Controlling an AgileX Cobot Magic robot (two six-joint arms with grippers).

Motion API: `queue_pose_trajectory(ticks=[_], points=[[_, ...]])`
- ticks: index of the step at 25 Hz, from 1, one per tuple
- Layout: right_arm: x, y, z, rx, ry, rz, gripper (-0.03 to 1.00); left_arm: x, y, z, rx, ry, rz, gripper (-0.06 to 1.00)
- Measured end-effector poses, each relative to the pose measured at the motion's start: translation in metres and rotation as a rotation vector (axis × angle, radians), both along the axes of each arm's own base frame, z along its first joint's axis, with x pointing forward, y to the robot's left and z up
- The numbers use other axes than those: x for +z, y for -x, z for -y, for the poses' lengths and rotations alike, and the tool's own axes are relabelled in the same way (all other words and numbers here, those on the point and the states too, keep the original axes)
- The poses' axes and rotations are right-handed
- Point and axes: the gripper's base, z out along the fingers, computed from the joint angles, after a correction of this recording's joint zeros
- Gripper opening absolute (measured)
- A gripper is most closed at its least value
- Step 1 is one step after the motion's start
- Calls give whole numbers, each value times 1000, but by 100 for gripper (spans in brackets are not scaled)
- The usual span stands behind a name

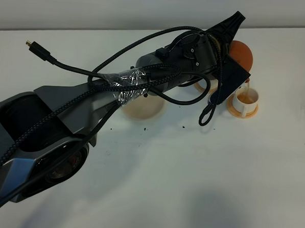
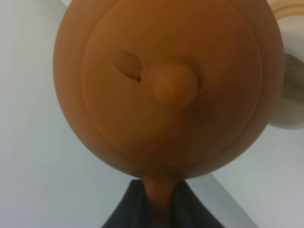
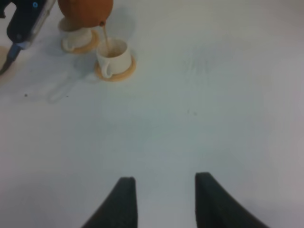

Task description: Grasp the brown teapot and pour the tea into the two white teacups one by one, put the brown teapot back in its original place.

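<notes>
My left gripper (image 1: 229,44) reaches across to the right and is shut on the straight handle of the brown teapot (image 1: 242,55). The teapot is tilted above the two white teacups; its lid knob (image 2: 173,85) fills the left wrist view. A thin stream of tea (image 3: 105,35) runs from the spout into the right teacup (image 1: 244,100), which holds tea on its orange-tan saucer (image 3: 115,73). The other teacup (image 3: 76,35) sits under the teapot, mostly hidden by the arm in the high view. The pale beige coaster (image 1: 141,107) is bare. My right gripper (image 3: 164,202) is open and empty.
A loose black cable with a plug (image 1: 38,49) sticks out from the left arm over the white table (image 1: 200,178). A cable loop (image 1: 208,114) hangs close to the cups. A few dark specks (image 1: 141,129) lie near the coaster.
</notes>
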Motion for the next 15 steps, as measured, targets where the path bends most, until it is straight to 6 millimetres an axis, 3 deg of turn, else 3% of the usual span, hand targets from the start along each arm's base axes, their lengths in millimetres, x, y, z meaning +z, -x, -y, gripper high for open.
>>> queue_pose_trajectory(ticks=[15], points=[[0,0,0,0,0,0,29,-13,-4,6,-84,-55,69,11]])
